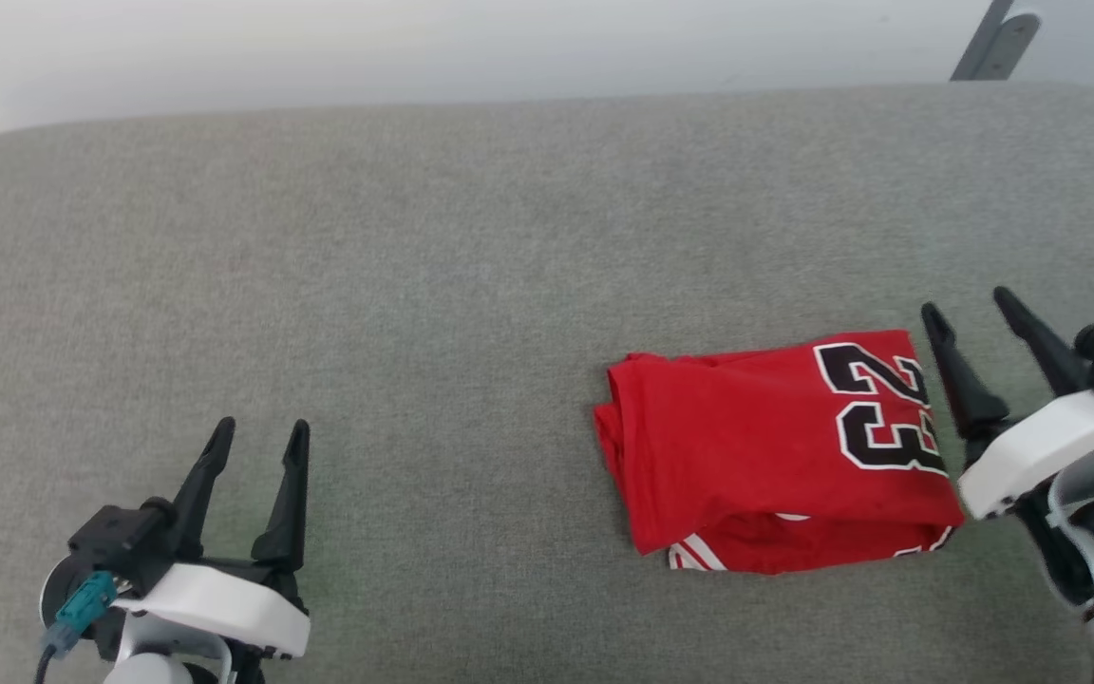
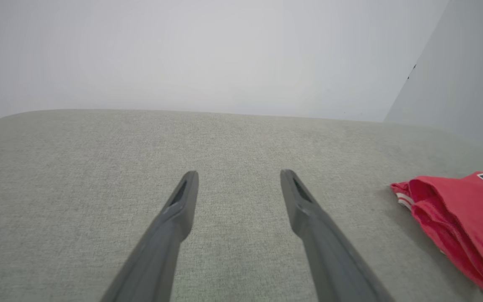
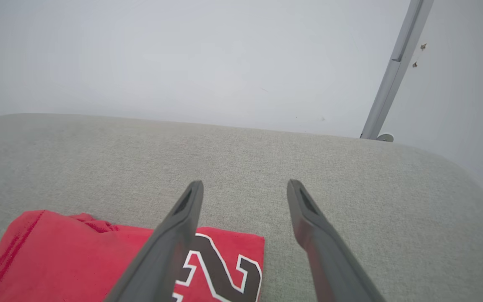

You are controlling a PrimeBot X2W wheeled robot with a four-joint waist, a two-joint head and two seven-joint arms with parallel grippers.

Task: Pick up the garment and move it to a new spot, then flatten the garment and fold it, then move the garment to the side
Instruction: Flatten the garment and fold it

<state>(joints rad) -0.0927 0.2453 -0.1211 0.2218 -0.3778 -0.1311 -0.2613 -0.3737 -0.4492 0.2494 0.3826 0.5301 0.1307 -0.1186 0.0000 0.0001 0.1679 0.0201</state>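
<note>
while the folded shirt lies on the grey surface, our right jaws stand spread, empty, beside its numbered end; left jaws likewise, well apart; pole behind.

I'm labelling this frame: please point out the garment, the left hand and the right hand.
garment (image 1: pixel 746 446): head view, plain red top layer of the fold.
left hand (image 1: pixel 262 425): head view, midway between its open fingertips.
right hand (image 1: pixel 967 302): head view, midway between its open fingertips.

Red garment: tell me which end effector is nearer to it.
Right. The right end effector is open beside the garment, at its numbered edge; the left end effector is open, far off the opposite edge.
</note>
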